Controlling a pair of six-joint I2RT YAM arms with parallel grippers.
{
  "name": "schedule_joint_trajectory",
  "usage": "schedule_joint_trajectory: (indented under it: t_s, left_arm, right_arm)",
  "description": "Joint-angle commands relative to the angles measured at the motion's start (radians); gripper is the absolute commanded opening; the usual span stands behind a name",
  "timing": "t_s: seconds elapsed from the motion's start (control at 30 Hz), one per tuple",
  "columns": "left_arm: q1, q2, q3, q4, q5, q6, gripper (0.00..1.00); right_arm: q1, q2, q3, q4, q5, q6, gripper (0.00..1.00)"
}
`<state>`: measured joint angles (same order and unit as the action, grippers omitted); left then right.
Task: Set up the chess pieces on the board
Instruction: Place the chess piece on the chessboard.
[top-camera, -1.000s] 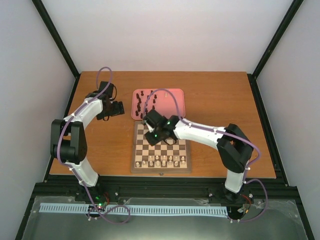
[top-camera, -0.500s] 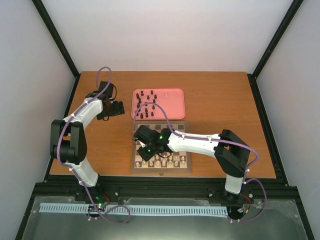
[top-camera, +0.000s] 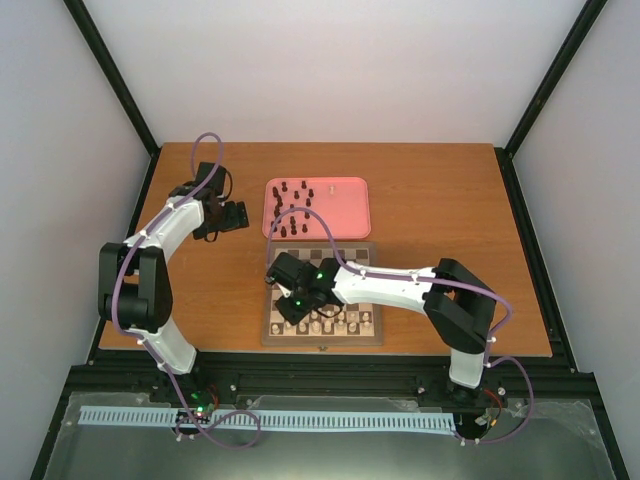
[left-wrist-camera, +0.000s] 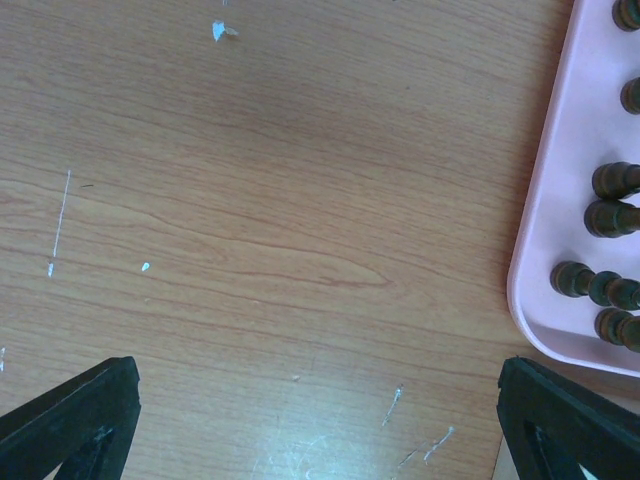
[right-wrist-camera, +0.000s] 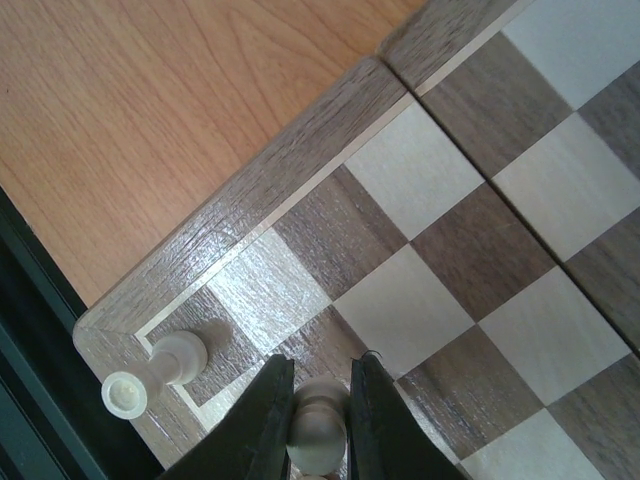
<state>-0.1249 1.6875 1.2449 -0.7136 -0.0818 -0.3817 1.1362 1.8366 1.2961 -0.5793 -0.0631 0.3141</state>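
The board lies at the table's near middle, with cream-white pieces on its near rows. My right gripper hovers over the board's near left corner, shut on a cream-white piece held between its fingers just above a dark square. Another white piece stands on the corner square of the board. Dark brown pieces stand on the pink tray. My left gripper is open and empty over bare table left of the tray; its fingertips show at the bottom corners.
The pink tray's edge with several dark pieces lies at the right of the left wrist view. The table's black near rail runs close to the board's corner. Bare wood spreads right of the tray.
My right gripper came from the tray edge down to the board's near left corner with the white piece, then settled slightly lower. The left arm has not moved.
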Motion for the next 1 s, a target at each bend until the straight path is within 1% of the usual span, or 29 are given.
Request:
schedule_joint_trajectory:
  t_s: [0.0,0.23,0.37,0.63,0.97]
  left_arm:
    - [-0.004,-0.024,0.0,0.008,0.002,0.001,1.0]
    - [-0.004,-0.038,-0.007,0.007,-0.003,0.003,1.0]
    - [-0.004,-0.047,-0.014,0.007,-0.008,0.004,1.0]
    - [-0.004,-0.041,-0.01,0.007,-0.007,0.004,1.0]
    - [-0.005,-0.031,-0.005,0.01,-0.002,0.003,1.0]
  right_arm:
    - [0.018,0.023,0.016,-0.002,-0.021,-0.006,0.09]
    - [0.021,0.033,0.018,-0.002,-0.032,-0.005,0.09]
    - [0.02,0.051,0.032,-0.014,-0.035,-0.008,0.11]
    - [0.021,0.054,0.04,-0.028,-0.008,-0.005,0.12]
    - [0.02,0.071,0.058,-0.036,-0.011,-0.016,0.13]
